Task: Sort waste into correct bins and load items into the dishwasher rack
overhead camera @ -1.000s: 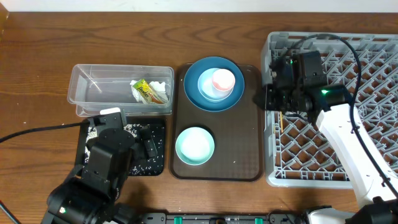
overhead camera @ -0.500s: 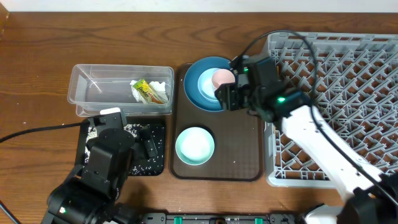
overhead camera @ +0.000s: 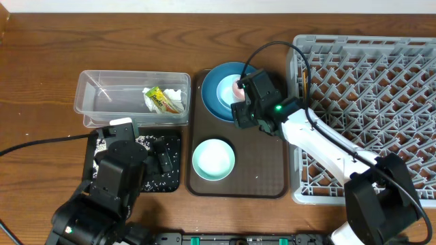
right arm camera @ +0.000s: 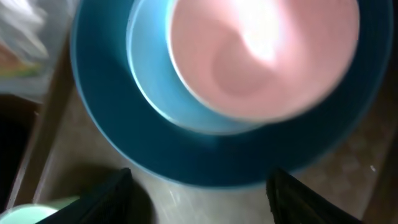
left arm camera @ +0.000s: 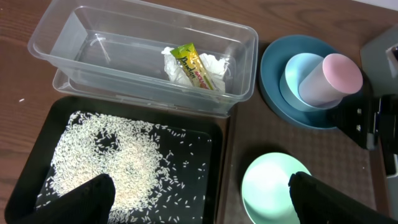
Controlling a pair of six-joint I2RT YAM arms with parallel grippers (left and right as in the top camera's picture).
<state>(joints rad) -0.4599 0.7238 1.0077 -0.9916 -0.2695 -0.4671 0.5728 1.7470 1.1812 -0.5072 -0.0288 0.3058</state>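
Cup (overhead camera: 236, 88) half hidden under right pincer (right arm camera: 199, 183), spread; left pincer (left arm camera: 199, 186) spread too.

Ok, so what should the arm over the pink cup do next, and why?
Probably lower the right gripper and close it on the pink cup. It is open, with the cup right beneath it. The cup stands in the light-blue bowl on the blue plate, so it tops the stack and likely has to go to the dishwasher rack first.
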